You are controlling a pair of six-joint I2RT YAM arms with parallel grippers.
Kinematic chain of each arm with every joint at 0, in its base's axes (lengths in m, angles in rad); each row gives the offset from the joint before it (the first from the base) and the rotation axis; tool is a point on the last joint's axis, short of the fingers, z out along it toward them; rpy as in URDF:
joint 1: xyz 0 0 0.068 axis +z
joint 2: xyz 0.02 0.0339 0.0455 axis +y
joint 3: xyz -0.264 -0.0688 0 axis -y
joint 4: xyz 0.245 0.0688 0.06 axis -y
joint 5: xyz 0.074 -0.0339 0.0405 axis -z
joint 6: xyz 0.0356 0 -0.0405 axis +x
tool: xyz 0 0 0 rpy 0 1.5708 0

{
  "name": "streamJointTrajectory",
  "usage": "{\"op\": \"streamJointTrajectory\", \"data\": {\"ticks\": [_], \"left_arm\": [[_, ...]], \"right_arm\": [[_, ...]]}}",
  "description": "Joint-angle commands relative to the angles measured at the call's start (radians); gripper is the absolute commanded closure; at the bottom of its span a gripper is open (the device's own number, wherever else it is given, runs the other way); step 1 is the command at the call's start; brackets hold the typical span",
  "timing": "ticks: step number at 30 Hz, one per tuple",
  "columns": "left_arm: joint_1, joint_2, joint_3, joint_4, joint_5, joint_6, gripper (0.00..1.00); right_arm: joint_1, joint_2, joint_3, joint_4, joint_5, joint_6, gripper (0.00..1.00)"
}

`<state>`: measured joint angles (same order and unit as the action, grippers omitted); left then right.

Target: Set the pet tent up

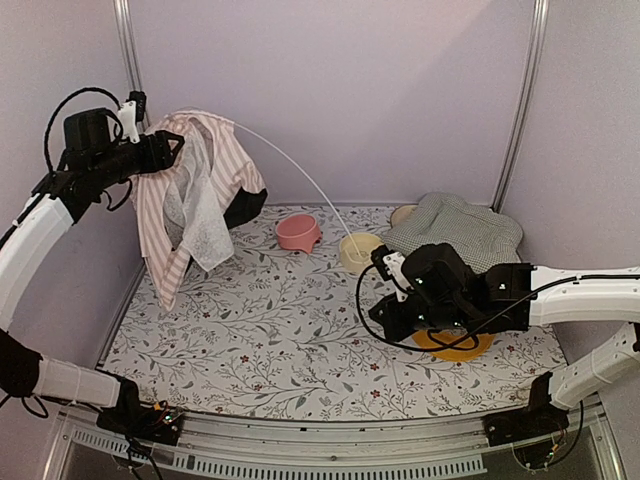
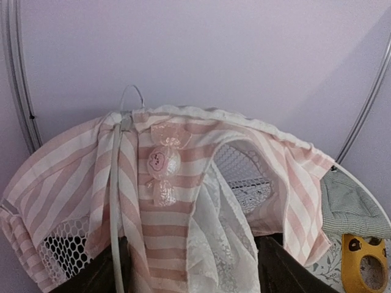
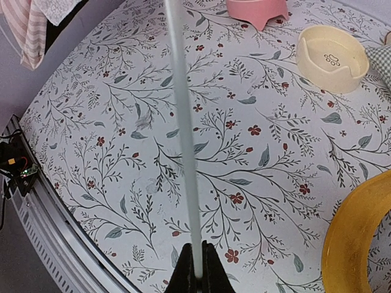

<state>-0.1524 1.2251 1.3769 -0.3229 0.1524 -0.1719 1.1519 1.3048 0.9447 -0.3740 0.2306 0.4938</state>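
Observation:
The pet tent (image 1: 190,200) is a pink-and-white striped bundle with a white sheer flap, hanging high at the back left. My left gripper (image 1: 170,150) is raised into its top. In the left wrist view the tent (image 2: 165,207) fills much of the lower frame. My left gripper (image 2: 192,268) has its dark fingers (image 2: 287,271) wide apart, with fabric draped over and between them. A thin white pole (image 1: 300,175) arcs from the tent top down to my right gripper (image 1: 385,265). In the right wrist view that gripper (image 3: 195,250) is shut on the pole (image 3: 183,122).
A floral mat (image 1: 270,340) covers the table. On it stand a pink bowl (image 1: 298,232), a cream bowl (image 1: 360,250) and a yellow dish (image 1: 455,345) under my right arm. A green-and-white checked cushion (image 1: 455,230) lies at the back right. Walls enclose the back and sides.

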Motion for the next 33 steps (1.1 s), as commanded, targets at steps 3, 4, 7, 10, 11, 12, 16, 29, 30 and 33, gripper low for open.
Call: {"op": "streamJointTrajectory", "data": {"ticks": [3,4,7,10,11,12,16,29,30,33], "left_arm": [[-0.017,-0.045,-0.041,0.072,-0.02,-0.038,0.29],[-0.016,-0.047,-0.038,0.071,-0.015,-0.043,0.28],[-0.015,-0.045,-0.023,0.059,0.022,-0.063,0.26],[-0.015,-0.027,0.005,0.019,0.012,-0.076,0.26],[-0.016,-0.022,0.005,0.008,-0.011,-0.076,0.26],[-0.014,-0.019,0.003,-0.001,-0.04,-0.075,0.26],[0.0,-0.001,-0.019,-0.018,-0.109,-0.061,0.28],[0.038,0.044,-0.078,-0.04,-0.029,-0.064,0.25],[0.045,0.037,-0.086,-0.046,-0.057,-0.063,0.25],[0.084,0.009,-0.129,-0.044,-0.097,-0.044,0.25]], "right_arm": [[0.005,0.006,-0.004,0.097,0.023,0.025,1.0],[0.006,0.007,-0.004,0.101,0.021,0.025,1.0],[0.005,0.017,-0.001,0.109,0.015,0.026,1.0],[0.006,0.023,-0.005,0.109,0.02,0.026,1.0],[0.005,0.023,-0.008,0.112,0.022,0.026,1.0],[0.006,0.022,-0.015,0.115,0.023,0.027,1.0],[0.006,0.015,-0.036,0.129,0.024,0.029,1.0],[0.0,0.005,-0.05,0.059,0.084,0.042,1.0],[-0.004,0.003,-0.055,0.053,0.085,0.042,1.0],[-0.019,-0.01,-0.077,0.056,0.081,0.043,1.0]]}}
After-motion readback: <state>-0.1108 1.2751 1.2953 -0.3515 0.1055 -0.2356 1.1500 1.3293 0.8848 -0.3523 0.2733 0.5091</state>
